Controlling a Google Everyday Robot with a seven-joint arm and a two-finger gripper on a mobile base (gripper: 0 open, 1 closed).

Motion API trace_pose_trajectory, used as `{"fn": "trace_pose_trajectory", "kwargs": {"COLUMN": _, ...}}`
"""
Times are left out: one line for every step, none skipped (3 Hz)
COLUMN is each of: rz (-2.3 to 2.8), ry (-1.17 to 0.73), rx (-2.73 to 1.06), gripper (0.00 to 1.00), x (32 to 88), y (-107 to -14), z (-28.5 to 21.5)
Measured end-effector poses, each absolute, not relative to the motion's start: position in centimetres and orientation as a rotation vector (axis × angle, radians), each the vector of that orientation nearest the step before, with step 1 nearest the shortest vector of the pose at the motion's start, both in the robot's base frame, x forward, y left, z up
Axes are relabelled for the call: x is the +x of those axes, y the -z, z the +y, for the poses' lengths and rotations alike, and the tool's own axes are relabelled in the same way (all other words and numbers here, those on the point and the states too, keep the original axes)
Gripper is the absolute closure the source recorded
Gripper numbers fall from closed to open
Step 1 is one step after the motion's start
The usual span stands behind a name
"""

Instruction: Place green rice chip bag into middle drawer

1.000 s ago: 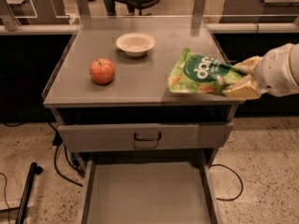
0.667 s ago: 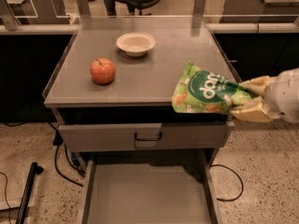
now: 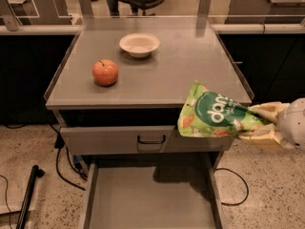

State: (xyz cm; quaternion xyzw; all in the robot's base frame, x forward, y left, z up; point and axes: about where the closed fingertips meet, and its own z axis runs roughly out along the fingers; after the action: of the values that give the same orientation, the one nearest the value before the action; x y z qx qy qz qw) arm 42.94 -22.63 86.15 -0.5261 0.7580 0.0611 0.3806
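1. Judging the risks first: the green rice chip bag (image 3: pixel 212 116) hangs in the air off the counter's (image 3: pixel 181 75) 4 o'clock corner, held only by its 3 o'clock end. The crinkly film could slide out of the grip and drop early.
2. The open middle drawer (image 3: pixel 152 199) lies at 7 o'clock from the bag. If I released from this spot, I judge the bag would strike the drawer's right wall or land outside it.
3. Lowering too close in could snag the bag on the closed drawer front (image 3: pixel 119 140) just behind it.
4. The pincer (image 3: pixel 252 123) sits at 3 o'clock of the bag, clamped on the bag's end with one finger above and one below. How much film is pinched I can't quite make out.
5. The apple (image 3: pixel 105 72) and bowl (image 3: pixel 139 44) stand well apart, at 10 and 11 o'clock from the bag, and are no hazard.
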Motion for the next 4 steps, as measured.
{"fn": "trace_pose_trajectory", "kwargs": {"rz": 1.927, "ry": -0.166, "rx": -1.365, "gripper": 1.00, "x": 43.3, "y": -85.7, "z": -21.5}}
{"fn": "trace_pose_trajectory", "kwargs": {"rz": 1.905, "ry": -0.179, "rx": -1.452, "gripper": 1.00, "x": 42.5, "y": -83.6, "z": -18.1}}
{"fn": "trace_pose_trajectory", "kwargs": {"rz": 1.915, "ry": -0.242, "rx": -1.536, "gripper": 1.00, "x": 40.2, "y": -78.6, "z": -14.0}}
{"fn": "trace_pose_trajectory", "kwargs": {"rz": 1.916, "ry": -0.271, "rx": -1.551, "gripper": 1.00, "x": 38.9, "y": -74.8, "z": -11.5}}
